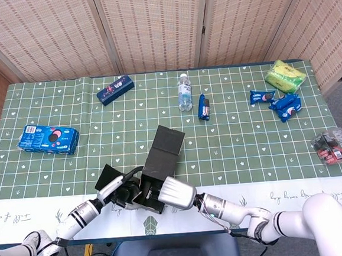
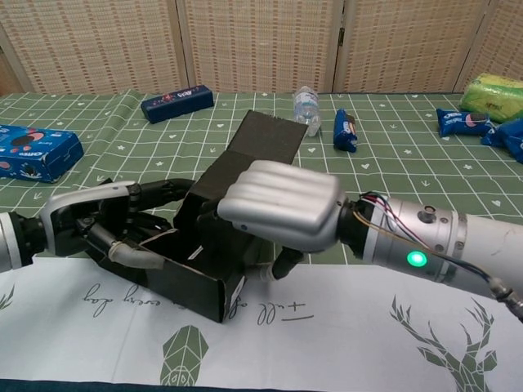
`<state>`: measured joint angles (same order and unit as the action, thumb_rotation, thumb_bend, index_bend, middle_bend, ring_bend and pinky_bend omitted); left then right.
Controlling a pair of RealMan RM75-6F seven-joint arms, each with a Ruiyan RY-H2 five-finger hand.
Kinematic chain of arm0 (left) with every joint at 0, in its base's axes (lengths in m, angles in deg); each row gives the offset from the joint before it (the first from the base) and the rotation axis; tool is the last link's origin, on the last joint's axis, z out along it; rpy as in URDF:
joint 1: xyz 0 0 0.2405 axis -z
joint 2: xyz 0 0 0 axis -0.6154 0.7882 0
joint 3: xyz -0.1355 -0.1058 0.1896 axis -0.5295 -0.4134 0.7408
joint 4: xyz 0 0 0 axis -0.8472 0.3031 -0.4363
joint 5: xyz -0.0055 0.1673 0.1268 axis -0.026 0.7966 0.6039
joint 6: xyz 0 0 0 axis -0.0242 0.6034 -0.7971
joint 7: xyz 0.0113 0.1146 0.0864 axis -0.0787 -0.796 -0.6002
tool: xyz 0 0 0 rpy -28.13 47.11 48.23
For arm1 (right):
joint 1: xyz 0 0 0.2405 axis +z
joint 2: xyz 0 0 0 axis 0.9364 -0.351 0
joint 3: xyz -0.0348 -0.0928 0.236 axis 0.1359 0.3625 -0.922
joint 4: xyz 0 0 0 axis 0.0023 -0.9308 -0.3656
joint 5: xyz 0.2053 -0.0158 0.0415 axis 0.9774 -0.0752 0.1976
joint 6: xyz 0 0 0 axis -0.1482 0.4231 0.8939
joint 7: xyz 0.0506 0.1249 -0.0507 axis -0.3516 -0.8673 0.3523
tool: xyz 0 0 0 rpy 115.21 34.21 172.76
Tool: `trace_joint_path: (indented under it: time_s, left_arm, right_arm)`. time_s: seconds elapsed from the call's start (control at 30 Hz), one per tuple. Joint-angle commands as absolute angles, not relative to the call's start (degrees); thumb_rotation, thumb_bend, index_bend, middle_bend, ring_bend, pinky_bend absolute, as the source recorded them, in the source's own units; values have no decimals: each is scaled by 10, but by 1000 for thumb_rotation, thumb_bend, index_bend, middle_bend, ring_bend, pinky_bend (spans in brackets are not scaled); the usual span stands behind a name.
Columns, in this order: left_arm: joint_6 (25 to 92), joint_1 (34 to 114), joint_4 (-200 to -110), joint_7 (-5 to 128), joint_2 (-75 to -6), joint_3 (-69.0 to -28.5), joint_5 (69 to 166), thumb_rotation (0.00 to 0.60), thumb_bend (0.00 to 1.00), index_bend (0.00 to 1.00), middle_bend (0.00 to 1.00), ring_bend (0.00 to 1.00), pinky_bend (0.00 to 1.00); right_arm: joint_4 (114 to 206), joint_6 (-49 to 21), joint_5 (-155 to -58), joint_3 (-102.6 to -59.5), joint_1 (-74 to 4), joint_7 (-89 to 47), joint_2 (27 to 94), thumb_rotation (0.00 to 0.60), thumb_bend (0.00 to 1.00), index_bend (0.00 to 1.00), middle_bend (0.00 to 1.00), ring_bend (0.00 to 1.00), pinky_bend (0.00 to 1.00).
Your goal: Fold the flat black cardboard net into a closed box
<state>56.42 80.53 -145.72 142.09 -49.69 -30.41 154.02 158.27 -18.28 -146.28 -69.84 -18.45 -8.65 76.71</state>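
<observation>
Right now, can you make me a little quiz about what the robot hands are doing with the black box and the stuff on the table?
1. True or false: both hands are at the black cardboard box.
2. Which thing stands upright near the far edge of the table?
A. the water bottle
B. the blue cookie box
C. the green packet
3. Fill in the gap: the long flap of the box, not yet folded shut, points ____ from the robot.

Key
1. True: the left hand holds the box's left side, and the right hand has its fingers curled over the box's top edge.
2. A
3. away
</observation>
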Motion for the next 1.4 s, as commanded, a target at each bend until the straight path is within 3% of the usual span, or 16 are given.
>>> trace_joint_path:
  time_s: [0.03, 0.2, 0.5, 0.73, 0.9, 1.0, 1.2, 1.3, 1.4]
  left_arm:
    - [564, 806, -1458, 1422, -497, -304, 1540, 600, 162, 1, 19, 448, 726]
    - [561, 807, -1463, 1431, -494, -303, 1540, 600, 162, 9, 19, 448, 726]
    - [561, 808, -1467, 1444, -491, -302, 1540, 600, 162, 20, 19, 448, 726]
    - [561, 808, -1469, 1459, -489, -299, 1540, 600, 162, 33, 19, 448, 726]
    - [559, 810, -1469, 1462, -489, -298, 1542, 600, 162, 35, 19, 448, 726]
    - [557, 811, -1470, 1462, -489, -299, 1541, 600, 162, 36, 19, 448, 726]
    - [555, 811, -1478, 1450, -487, -303, 1536, 600, 162, 37, 19, 448, 726]
    - [566, 805, -1483, 1428, -485, -308, 1533, 600, 162, 34, 19, 448, 726]
    - [577, 796, -1490, 1402, -484, -313, 1527, 600, 162, 26, 19, 447, 707]
  right_arm:
    - [1599, -203, -1464, -697, -172, -81, 752, 600, 333, 395, 370, 738, 972]
    - [1620, -236, -1464, -695, -153, -83, 728, 600, 378, 407, 417, 750, 973]
    - [1640, -274, -1464, -693, -129, -89, 707, 600, 422, 515, 521, 764, 984]
    - [1651, -285, -1453, -697, -121, -101, 703, 600, 470, 634, 683, 770, 992]
    - [1655, -287, -1449, -697, -119, -104, 700, 600, 485, 672, 716, 773, 993]
    - [1656, -287, -1448, -696, -119, -107, 696, 600, 485, 673, 712, 773, 993]
    - [1659, -286, -1450, -700, -114, -98, 677, 600, 473, 655, 605, 773, 993]
    - [1662, -299, -1445, -702, -109, -88, 663, 600, 444, 558, 534, 768, 994]
    - [1663, -308, -1440, -706, -107, -64, 657, 600, 379, 372, 367, 745, 995]
